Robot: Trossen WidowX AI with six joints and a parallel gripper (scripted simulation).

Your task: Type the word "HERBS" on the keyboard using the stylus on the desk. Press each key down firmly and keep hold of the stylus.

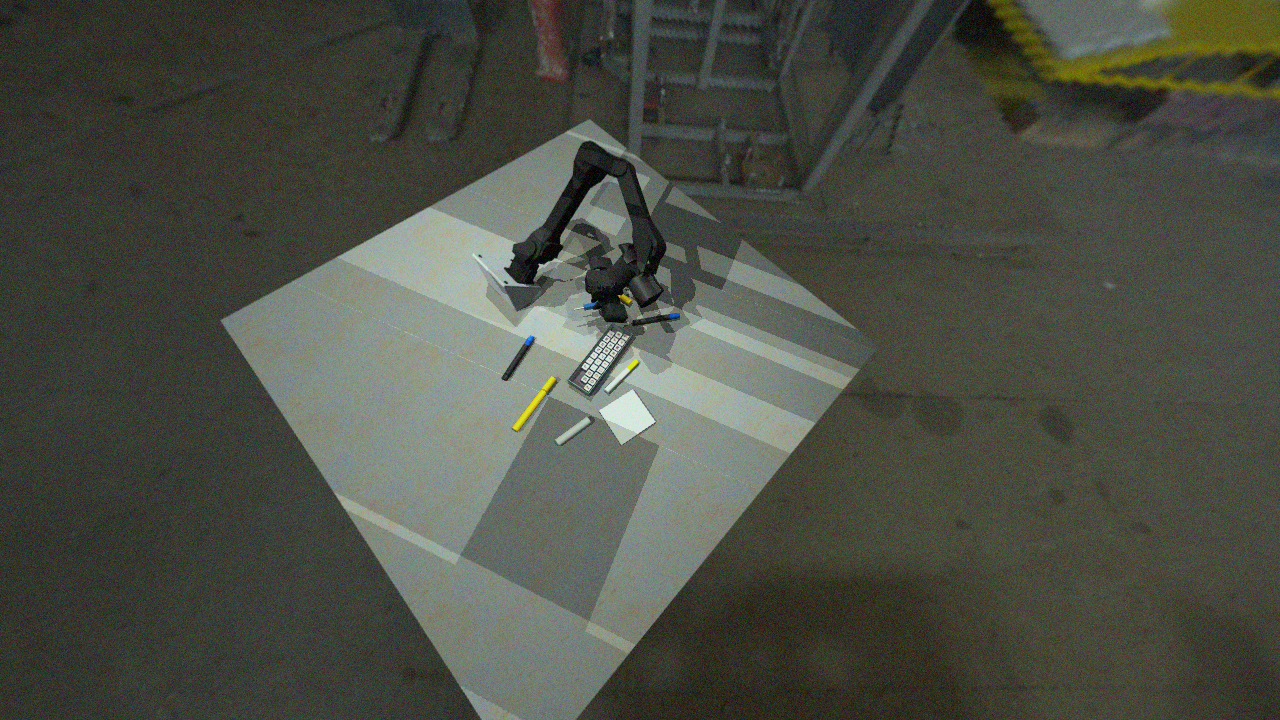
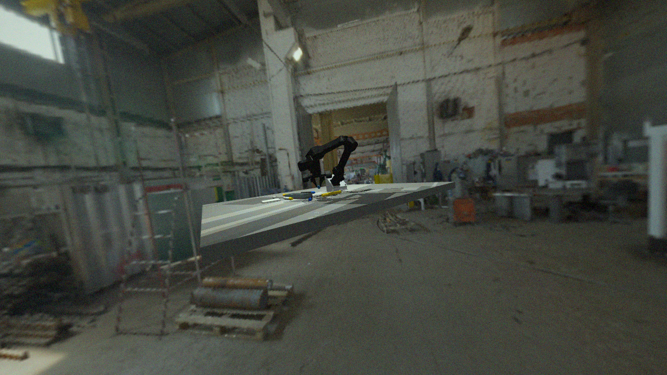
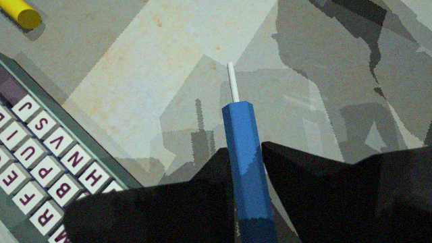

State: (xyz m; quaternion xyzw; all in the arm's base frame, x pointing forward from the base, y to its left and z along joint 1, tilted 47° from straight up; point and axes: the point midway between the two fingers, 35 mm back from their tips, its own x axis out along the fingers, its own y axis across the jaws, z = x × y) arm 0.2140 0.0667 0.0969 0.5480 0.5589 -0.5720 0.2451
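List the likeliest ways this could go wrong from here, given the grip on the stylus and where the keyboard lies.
The gripper is shut on the blue stylus, whose slim tip sticks out well past the fingers; a firm press might pivot it. The keyboard has tightly packed keys, with B right beside P, so a slight misalignment could type a wrong letter.
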